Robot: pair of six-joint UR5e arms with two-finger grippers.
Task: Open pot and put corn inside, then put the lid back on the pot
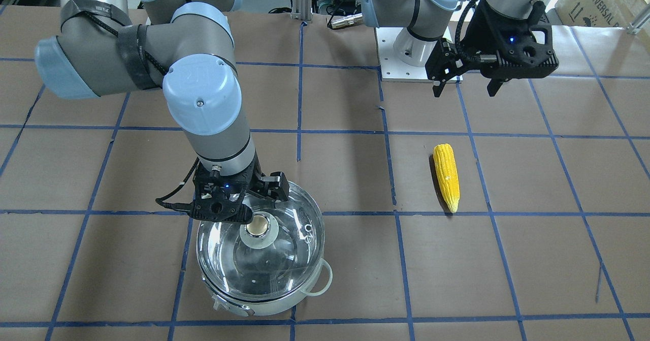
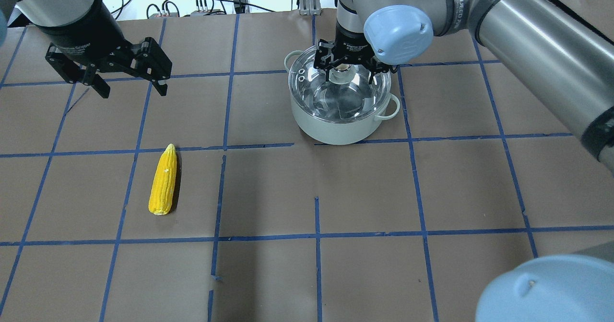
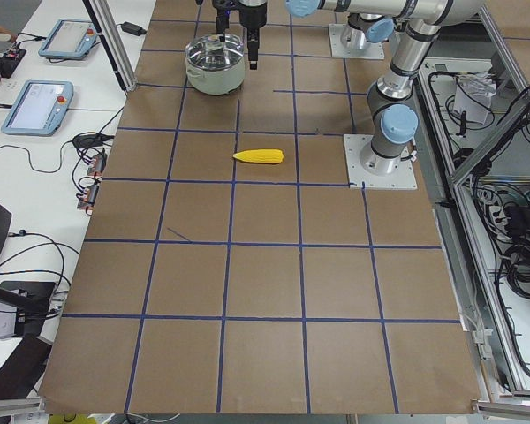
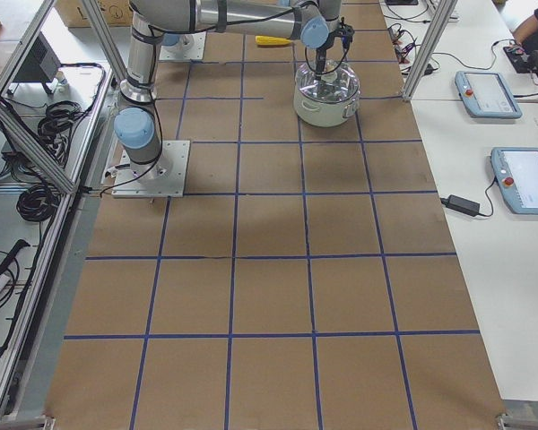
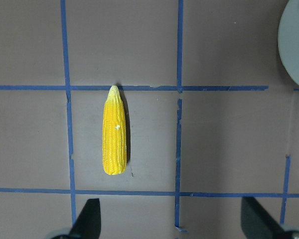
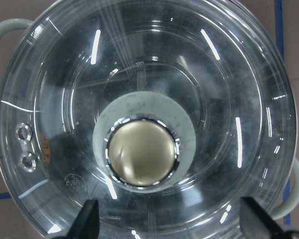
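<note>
The shiny pot [image 1: 264, 305] stands with its glass lid [image 1: 289, 259] on it. My right gripper [image 1: 256, 214] is open just above the lid's knob [image 1: 258, 225]. In the right wrist view the knob [image 6: 142, 152] sits centred between the spread fingers [image 6: 87, 221], which do not touch it. The yellow corn [image 1: 447, 178] lies flat on the table, apart from the pot. My left gripper [image 1: 464, 89] is open and empty and hangs above the table behind the corn. In the left wrist view the corn [image 5: 114, 132] lies ahead of the open gripper [image 5: 172, 219].
The table is covered in brown paper with a blue tape grid. The left arm's white base plate [image 1: 406, 71] sits at the robot side. Teach pendants [image 4: 484, 90] lie on the side bench. The pot's edge [image 5: 296, 45] shows in the left wrist view.
</note>
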